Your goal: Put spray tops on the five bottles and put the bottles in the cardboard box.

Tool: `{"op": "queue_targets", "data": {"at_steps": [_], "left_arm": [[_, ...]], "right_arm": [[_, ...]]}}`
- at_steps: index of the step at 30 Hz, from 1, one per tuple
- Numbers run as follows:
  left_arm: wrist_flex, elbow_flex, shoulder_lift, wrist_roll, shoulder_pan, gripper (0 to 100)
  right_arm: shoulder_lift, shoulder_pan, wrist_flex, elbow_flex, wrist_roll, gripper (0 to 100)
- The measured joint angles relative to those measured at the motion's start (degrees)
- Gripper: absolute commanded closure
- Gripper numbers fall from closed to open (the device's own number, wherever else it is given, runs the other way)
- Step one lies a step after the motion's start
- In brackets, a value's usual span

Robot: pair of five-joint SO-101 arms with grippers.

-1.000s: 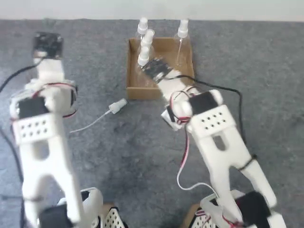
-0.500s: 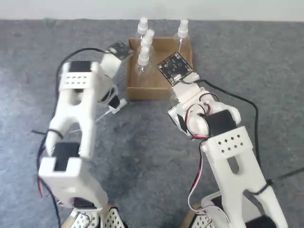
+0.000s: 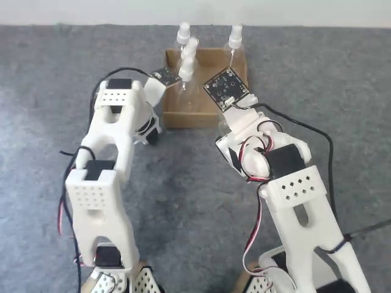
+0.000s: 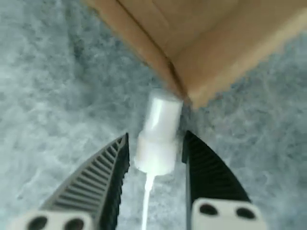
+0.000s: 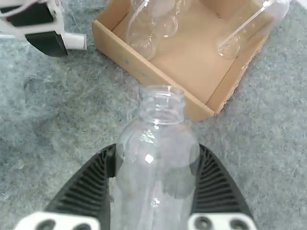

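A white spray top with a thin tube lies on the grey carpet by the front left corner of the cardboard box. My left gripper is open, one finger close on either side of the top. In the high view the left gripper sits at that same corner. My right gripper is shut on a clear bottle with a bare neck, upright, just in front of the box's front wall. Several capped bottles stand in the box.
Grey carpet covers the table. The left gripper with the spray top appears across the box corner in the right wrist view. Cables trail from both arms. Open carpet lies in front of the box, between the arms.
The left arm swung in from the far left and came down around the spray top. The right gripper stayed almost in place with the bottle.
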Motion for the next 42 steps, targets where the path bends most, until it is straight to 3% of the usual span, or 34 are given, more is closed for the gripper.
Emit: {"op": "queue_targets", "data": {"at_steps": [7,19,24,29,35,42], "left_arm": [[-0.4,-0.7,1.6,-0.1,0.1,99],[1.8,-0.7,1.2,-0.1,-5.8,99],[7.1,-0.7,-6.9,-0.1,-8.2,99],[12.6,-0.7,-19.3,0.1,-9.2,99],[13.8,-0.7,-35.2,9.2,-10.5,99],[12.6,0.4,-48.5,26.1,-9.5,99]], "right_arm": [[0.0,2.4,-1.3,0.0,0.0,93.6],[0.0,2.6,-1.4,0.0,0.0,93.6],[0.0,2.3,-1.4,0.0,-0.1,93.6],[-2.9,-3.0,-0.3,0.0,-1.1,93.6],[-8.4,-4.2,-2.2,5.1,-8.6,93.6],[-17.3,-7.3,-17.1,18.1,-12.5,93.6]]}}
